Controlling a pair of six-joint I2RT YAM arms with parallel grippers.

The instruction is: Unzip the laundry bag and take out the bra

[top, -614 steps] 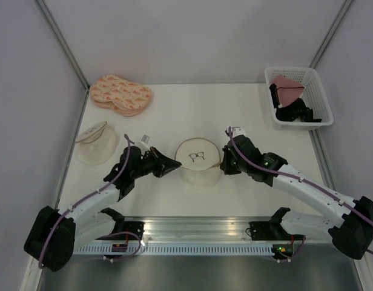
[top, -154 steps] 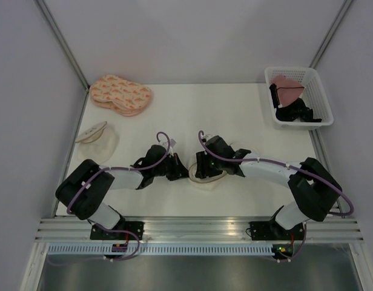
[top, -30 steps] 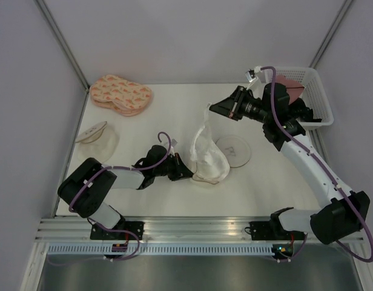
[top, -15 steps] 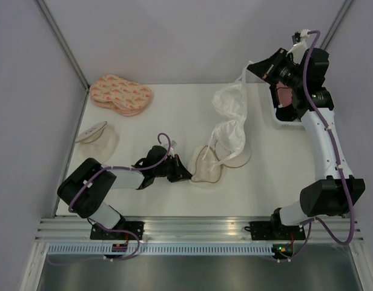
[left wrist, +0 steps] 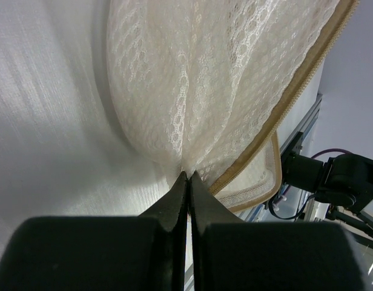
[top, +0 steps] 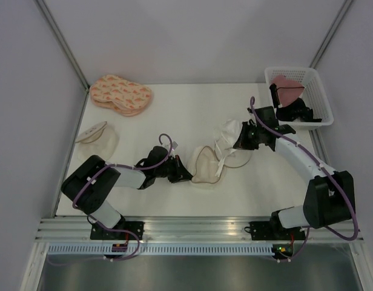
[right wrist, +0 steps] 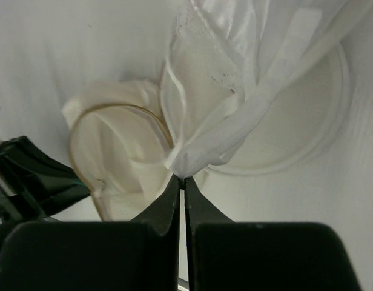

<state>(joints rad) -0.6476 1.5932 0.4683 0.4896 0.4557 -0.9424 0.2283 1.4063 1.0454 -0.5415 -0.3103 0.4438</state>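
Observation:
The laundry bag [top: 204, 165] lies unzipped on the table, its mesh half standing open and its round lid half [top: 240, 156] flat to the right. My left gripper [top: 186, 174] is shut on the bag's mesh wall at its left side; the left wrist view shows the jaws [left wrist: 188, 176] pinching the mesh [left wrist: 204, 91] beside the tan zip rim [left wrist: 298, 85]. My right gripper [top: 237, 139] is shut on the white bra [top: 229, 134], which is bunched low over the lid. In the right wrist view the jaws [right wrist: 183, 177] pinch a fold of the bra [right wrist: 235, 73], with the open bag [right wrist: 114, 145] behind.
A peach patterned padded pair [top: 121, 94] lies at the back left. A plain translucent round pouch [top: 97, 140] sits at the left edge. A white basket [top: 320, 97] at the back right holds a pink garment [top: 287, 85] and dark items.
My right arm has come down from high at the back right, bringing the hanging bra down to a bunch over the bag's lid. The left gripper has kept its hold.

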